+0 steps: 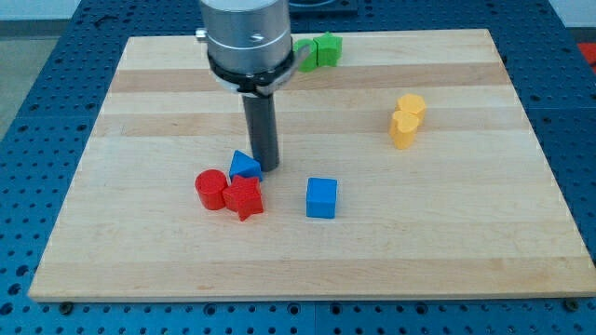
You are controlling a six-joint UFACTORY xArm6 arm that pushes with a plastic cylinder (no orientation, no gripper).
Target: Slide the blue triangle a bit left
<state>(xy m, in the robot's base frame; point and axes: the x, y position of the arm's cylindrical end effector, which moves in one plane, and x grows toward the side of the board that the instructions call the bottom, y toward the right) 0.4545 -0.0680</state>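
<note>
The blue triangle (pixel 244 165) lies left of the board's middle, touching or nearly touching a red star (pixel 244 197) below it and a red cylinder (pixel 211 189) to its lower left. My tip (pixel 267 167) stands right at the triangle's right side, touching or almost touching it. The rod rises from there to the arm's grey body at the view's top.
A blue cube (pixel 321 197) sits right of the red star. A yellow heart-shaped block (pixel 406 120) lies on the right. Green blocks (pixel 321 49) sit at the top edge, partly hidden by the arm. The wooden board (pixel 466 242) rests on a blue table.
</note>
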